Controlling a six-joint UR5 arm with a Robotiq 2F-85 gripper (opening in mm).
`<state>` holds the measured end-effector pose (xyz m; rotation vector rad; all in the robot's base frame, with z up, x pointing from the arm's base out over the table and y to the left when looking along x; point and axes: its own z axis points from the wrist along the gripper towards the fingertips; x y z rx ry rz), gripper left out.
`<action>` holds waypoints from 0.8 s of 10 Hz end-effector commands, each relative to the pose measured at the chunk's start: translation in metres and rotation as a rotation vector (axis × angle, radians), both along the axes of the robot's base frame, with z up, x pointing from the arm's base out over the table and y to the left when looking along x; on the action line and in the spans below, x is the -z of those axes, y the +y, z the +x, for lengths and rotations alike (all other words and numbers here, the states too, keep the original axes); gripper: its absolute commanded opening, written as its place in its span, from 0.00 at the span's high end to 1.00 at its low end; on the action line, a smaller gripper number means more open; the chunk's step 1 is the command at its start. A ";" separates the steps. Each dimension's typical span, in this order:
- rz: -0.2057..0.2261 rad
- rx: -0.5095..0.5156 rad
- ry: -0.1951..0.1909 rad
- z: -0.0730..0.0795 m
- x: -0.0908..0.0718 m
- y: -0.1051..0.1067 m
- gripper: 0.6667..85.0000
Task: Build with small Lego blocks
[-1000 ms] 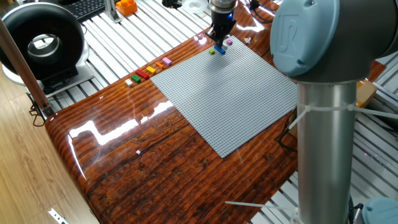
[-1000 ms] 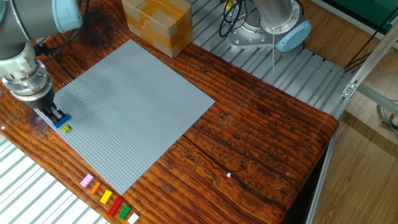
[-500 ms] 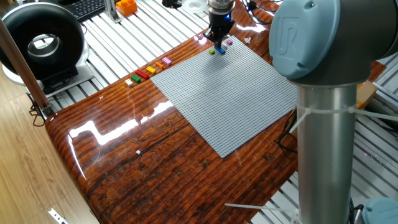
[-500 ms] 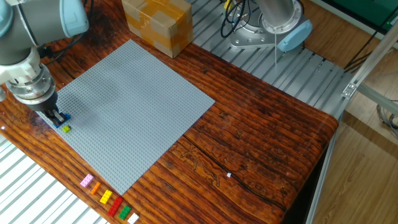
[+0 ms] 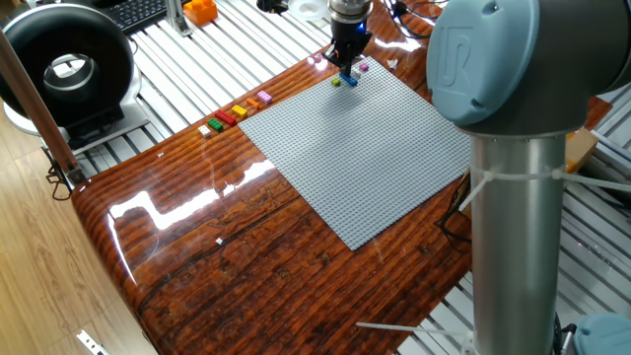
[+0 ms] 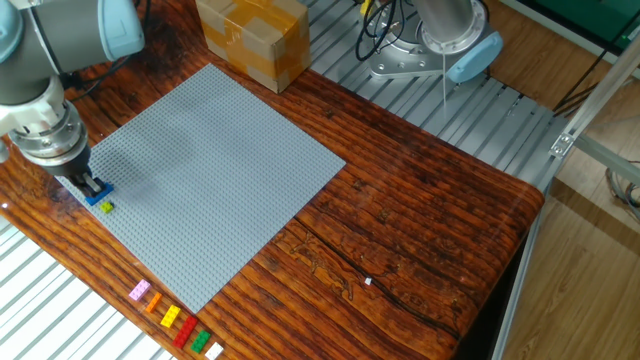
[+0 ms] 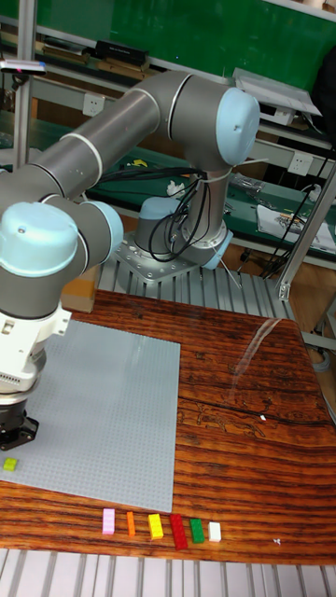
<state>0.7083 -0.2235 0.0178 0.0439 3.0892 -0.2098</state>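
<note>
The tool [image 6: 92, 187] was positioned low over one corner region of the grey baseplate [image 6: 215, 170], close to the table [image 6: 420, 210] edge away from the arm's base. Its fingers were closed on a blue brick [image 6: 101, 195], which was held at or on the plate surface; whether the brick was already pressed onto the studs could not be told. A single yellow-green brick [image 6: 107, 207] lay on the plate just beside the blue one, apart from the tool. In the one fixed view a small pink piece [image 5: 363, 67] was seen on the plate near that same corner.

The task was judged to be at an early stage: about three bricks were on the plate, and no stacked structure was visible. A supply row [image 7: 159, 527] remained untouched along the table edge beyond the adjacent side of the plate. In the tall fixed view six bricks were counted there: one pink, one orange, one yellow, one red, one green and one white. Placement of these six was judged to be still outstanding.

A cardboard box [image 6: 252, 38] stood at the opposite side of the plate and was not involved.
</note>
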 end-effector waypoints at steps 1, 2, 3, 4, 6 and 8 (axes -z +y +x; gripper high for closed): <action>0.025 -0.001 -0.009 -0.001 0.002 -0.002 1.00; 0.027 -0.003 -0.009 -0.001 0.003 -0.003 1.00; 0.028 -0.009 -0.009 -0.002 0.003 -0.005 1.00; 0.028 -0.019 -0.011 -0.001 0.004 -0.008 1.00; 0.033 -0.022 -0.014 0.000 0.004 -0.008 1.00; 0.052 -0.022 -0.027 0.002 0.008 -0.004 1.00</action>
